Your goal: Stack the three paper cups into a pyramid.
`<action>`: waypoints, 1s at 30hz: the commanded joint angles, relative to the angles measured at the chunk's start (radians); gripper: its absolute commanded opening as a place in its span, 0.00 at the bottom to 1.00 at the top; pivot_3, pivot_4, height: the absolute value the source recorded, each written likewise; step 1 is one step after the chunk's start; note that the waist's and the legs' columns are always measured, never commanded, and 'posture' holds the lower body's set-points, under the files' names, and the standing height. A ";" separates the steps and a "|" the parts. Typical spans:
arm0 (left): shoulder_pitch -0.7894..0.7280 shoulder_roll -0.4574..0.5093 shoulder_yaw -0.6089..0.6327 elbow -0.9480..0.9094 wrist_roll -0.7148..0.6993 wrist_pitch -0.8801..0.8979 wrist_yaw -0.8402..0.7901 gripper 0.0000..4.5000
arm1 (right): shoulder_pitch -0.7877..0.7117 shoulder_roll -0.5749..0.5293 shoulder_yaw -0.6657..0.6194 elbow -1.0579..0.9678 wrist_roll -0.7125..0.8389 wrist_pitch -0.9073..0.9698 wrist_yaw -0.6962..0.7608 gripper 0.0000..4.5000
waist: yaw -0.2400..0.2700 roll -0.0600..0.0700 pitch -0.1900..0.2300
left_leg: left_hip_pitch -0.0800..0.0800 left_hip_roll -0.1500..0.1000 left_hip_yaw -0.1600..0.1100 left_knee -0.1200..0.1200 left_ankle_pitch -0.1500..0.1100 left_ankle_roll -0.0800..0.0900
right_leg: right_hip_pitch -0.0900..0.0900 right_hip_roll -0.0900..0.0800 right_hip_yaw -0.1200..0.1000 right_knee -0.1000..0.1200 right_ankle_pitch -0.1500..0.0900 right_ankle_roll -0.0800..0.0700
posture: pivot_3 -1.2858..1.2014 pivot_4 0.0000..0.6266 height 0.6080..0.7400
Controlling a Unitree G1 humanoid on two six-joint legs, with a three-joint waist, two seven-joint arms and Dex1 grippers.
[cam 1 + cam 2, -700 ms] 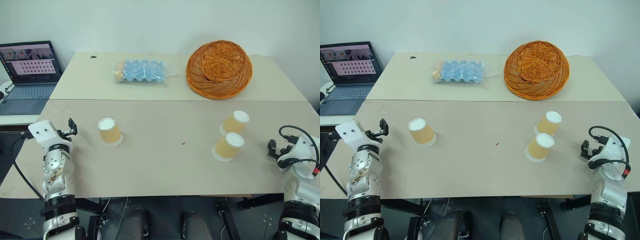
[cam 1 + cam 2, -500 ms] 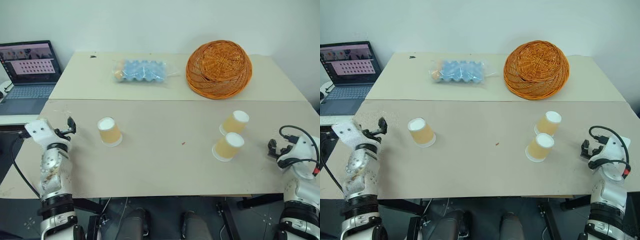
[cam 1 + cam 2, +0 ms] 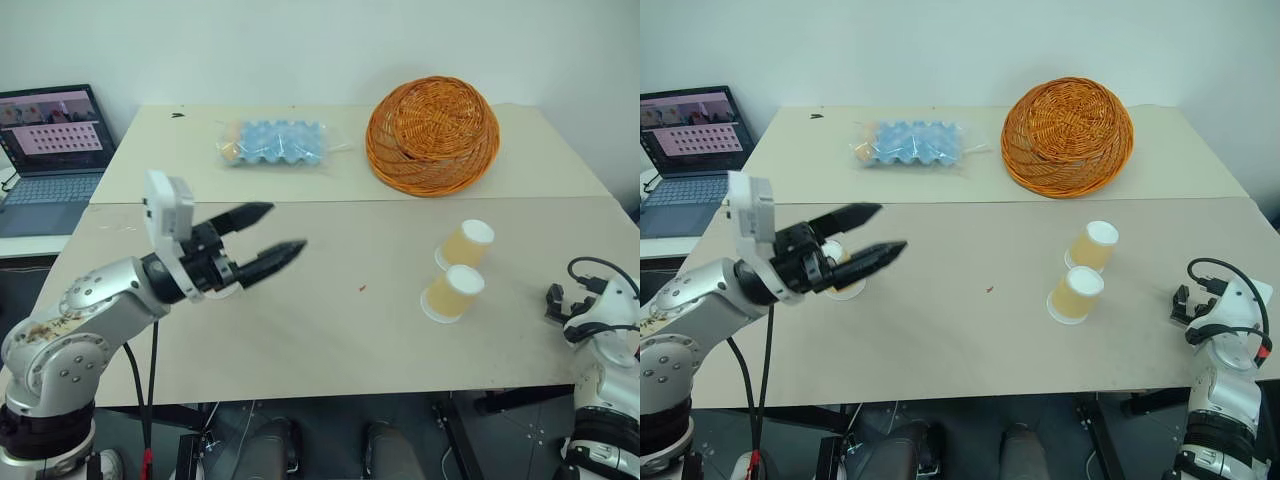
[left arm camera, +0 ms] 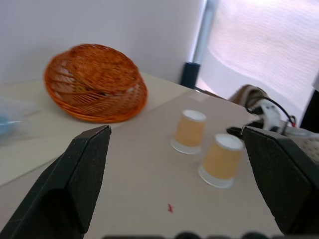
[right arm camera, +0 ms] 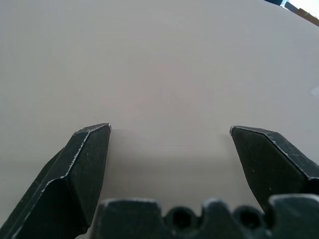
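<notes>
Cups (image 3: 455,278), tan-orange sides, white bases up, unstacked

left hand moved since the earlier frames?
Yes. The left hand has swung up from the table's left edge toward the middle, now open in front of the left cup, pointing toward the basket side.

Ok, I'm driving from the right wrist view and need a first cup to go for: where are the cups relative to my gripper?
Observer: Two stand upside down to the left of the right gripper, apart from it: the nearer cup and the farther cup just behind it.
Operator: And the last one?
Observer: The third cup is on the robot's left side of the table, partly hidden behind the open left gripper.
Operator: Anything stacked?
Observer: No, none sits on another.
</notes>
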 commanded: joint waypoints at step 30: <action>0.054 -0.035 -0.202 0.034 0.418 -0.220 -0.268 0.99 | 0.360 -0.273 0.044 -0.589 0.442 0.321 0.774 1.00 | 0.043 0.002 0.001 | 0.000 0.001 0.000 0.001 -0.006 0.011 | 0.000 -0.002 0.001 -0.002 -0.002 -0.004 | 0.52 0.24 0.90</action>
